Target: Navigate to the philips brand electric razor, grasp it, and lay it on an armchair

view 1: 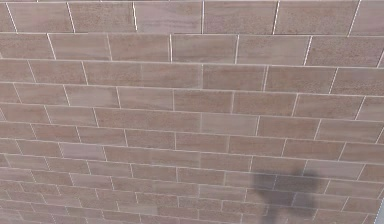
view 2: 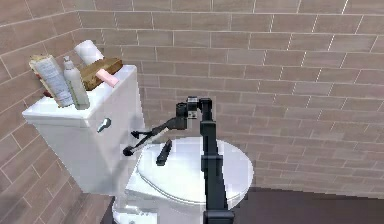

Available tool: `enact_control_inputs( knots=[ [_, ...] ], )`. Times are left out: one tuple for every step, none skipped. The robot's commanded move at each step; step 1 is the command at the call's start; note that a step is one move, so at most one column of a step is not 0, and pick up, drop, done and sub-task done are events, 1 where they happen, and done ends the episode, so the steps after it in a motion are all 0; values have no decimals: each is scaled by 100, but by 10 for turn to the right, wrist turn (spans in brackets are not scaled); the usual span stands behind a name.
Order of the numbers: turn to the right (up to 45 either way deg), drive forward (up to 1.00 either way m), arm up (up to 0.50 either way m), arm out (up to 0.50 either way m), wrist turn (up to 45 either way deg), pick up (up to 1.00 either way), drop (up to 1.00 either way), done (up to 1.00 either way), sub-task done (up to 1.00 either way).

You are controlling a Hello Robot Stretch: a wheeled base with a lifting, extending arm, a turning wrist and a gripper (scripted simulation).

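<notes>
In the forward view, a brick-patterned wall (view 1: 190,100) is running from nine o'clock across to three. In the arm side view, a white toilet (view 2: 70,140) is standing at eight o'clock, its tank carrying bottles (view 2: 70,84), a paper roll (view 2: 90,50) and a pinkish box (view 2: 103,74) around ten o'clock. Near centre, the gripper (view 2: 131,150) is reaching toward nine; I cannot tell whether it is holding anything. Just at its six o'clock, a small dark oblong object (view 2: 163,153), razor-like in shape, is lying on the lid (view 2: 175,182). The arm (view 2: 211,170) is rising from six o'clock.
</notes>
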Motion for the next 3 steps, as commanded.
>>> enact_control_inputs(
  knots=[
    [0,0,0,0,450,0,0,0,0],
    [0,0,-30,0,0,0,0,0,0],
    [0,0,0,0,0,100,0,0,0]
  ],
)
